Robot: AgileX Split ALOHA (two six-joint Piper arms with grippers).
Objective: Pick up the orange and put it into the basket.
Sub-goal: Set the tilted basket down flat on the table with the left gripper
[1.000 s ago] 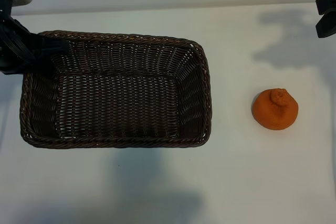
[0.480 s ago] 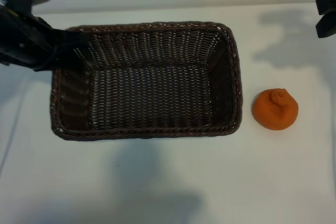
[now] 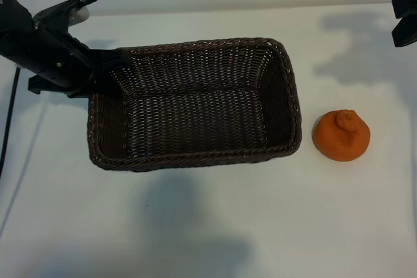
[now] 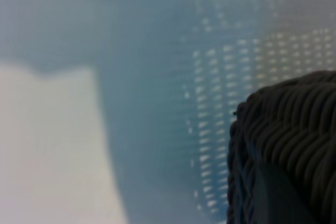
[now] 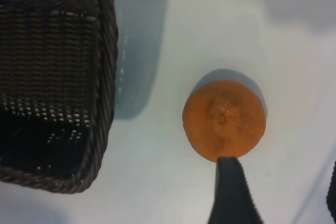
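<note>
Where the white table (image 3: pixel 215 226) carries the task's things, we list them as follows. Item one, the basket (image 3: pixel 195 105): dark-brown woven wicker, rectangular with rounded corners, lying at the middle of the exterior view with its far rim tilted slightly, its left end under the left arm. Item two, the left gripper (image 3: pixel 104 63): we find it clamped on the basket's far left corner, its fingers closed over the braided rim; the left wrist view shows the same weave (image 4: pixel 289 145) close beneath it. Compared with a second ago, we note the basket carried rightward above the table and lowered, so that its right end now sits near the fruit. Item three, the orange (image 3: pixel 341 136): bright, dimpled, with a knobby bump on top, resting on the table just beside the basket's right end, not touching it. Item four, the right gripper (image 5: pixel 278 192): we record it above the orange, jaws apart and holding nothing, one dark finger (image 5: pixel 231 192) near the fruit (image 5: pixel 224 120).
</note>
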